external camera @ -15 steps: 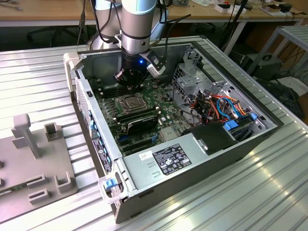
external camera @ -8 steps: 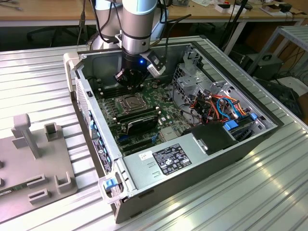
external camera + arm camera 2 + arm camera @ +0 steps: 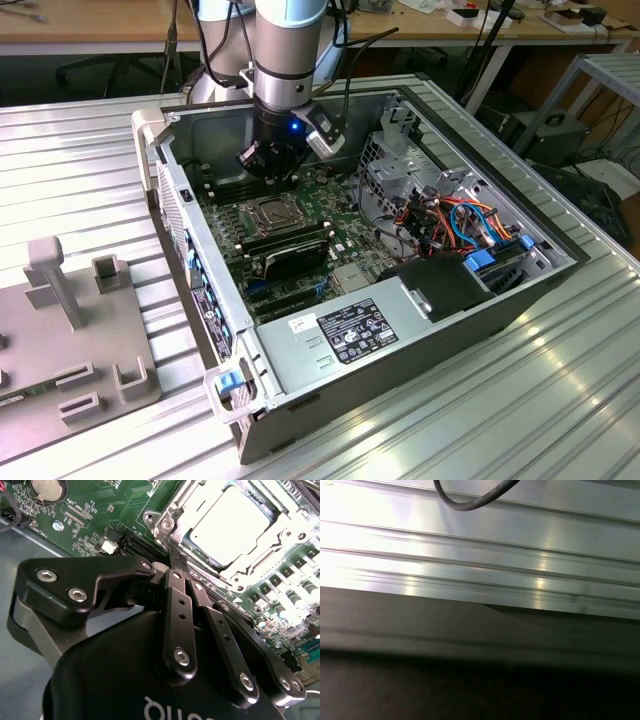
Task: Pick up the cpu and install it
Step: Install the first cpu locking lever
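Note:
The cpu (image 3: 235, 522) lies flat in its socket on the green motherboard (image 3: 110, 510), its silver lid showing inside the metal socket frame (image 3: 170, 527). In the exterior view the cpu (image 3: 268, 212) sits mid-board inside the open computer case (image 3: 400, 330). My gripper (image 3: 270, 165) hangs just above and behind the socket. In the second wrist view my gripper (image 3: 177, 562) is shut, its two black fingers (image 3: 175, 605) pressed together with nothing between them, tips at the socket frame's corner.
Black memory sticks (image 3: 285, 245) lie beside the socket. A grey power supply (image 3: 350, 330) fills the case's near end, with coloured cables (image 3: 455, 220) and a drive cage on the exterior view's right. A grey fixture (image 3: 70, 340) stands on the slatted aluminium table (image 3: 480, 535), with a black cable (image 3: 470, 502) above it.

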Tool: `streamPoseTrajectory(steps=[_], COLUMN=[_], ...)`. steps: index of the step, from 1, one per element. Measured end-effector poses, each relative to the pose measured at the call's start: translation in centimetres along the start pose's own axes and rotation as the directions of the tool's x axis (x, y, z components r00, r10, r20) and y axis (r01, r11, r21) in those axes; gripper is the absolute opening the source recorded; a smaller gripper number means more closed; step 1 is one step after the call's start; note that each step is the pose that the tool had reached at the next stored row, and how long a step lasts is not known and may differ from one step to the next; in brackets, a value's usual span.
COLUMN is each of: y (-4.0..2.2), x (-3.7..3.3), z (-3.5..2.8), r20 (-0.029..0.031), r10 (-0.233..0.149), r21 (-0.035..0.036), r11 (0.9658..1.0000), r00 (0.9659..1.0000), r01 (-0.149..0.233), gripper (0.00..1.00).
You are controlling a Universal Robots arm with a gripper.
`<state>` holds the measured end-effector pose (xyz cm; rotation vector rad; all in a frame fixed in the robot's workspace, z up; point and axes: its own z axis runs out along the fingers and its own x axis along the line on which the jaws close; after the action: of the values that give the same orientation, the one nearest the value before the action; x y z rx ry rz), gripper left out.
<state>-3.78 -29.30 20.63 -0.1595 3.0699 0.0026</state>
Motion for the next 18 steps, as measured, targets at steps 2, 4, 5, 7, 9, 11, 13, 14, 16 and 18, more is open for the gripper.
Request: streamPoseTrajectory(steps=[2,4,5,7,9,11,13,14,16,18], y=[0.00,0.00,0.00,0.00,0.00,0.00,0.00,0.00,0.00,0.00], x=[-0.01,-0.01,0.00,-0.02,-0.05,-0.07,-0.06,-0.06,-0.07,-0.07], z=[-0.01,-0.02,-0.02,-0.22,-0.74,-0.91,-0.91,-0.91,-0.91,-0.91], r20=[0.0000,-0.0003,-0.0003,-0.0004,-0.0003,-0.0003,-0.0011,-0.0020,-0.0074,-0.0128], r10=[0.000,0.000,0.000,0.000,0.000,0.000,0.000,-0.001,0.000,0.001], r21=[0.0003,0.0013,0.0013,0.0016,0.0015,0.0029,0.0088,0.0121,0.0192,0.0256], r11=[1.0000,1.0000,1.0000,1.0000,1.0000,1.0000,1.0000,0.9999,0.9998,0.9997], r00=[1.0000,1.0000,1.0000,1.0000,1.0000,1.0000,1.0000,1.0000,1.0000,0.9999], r01=[0.000,0.000,0.000,0.000,0.000,0.000,0.000,0.001,0.000,-0.001], gripper=[0.11,0.11,0.11,0.11,0.11,0.11,0.11,0.11,0.11,0.11])
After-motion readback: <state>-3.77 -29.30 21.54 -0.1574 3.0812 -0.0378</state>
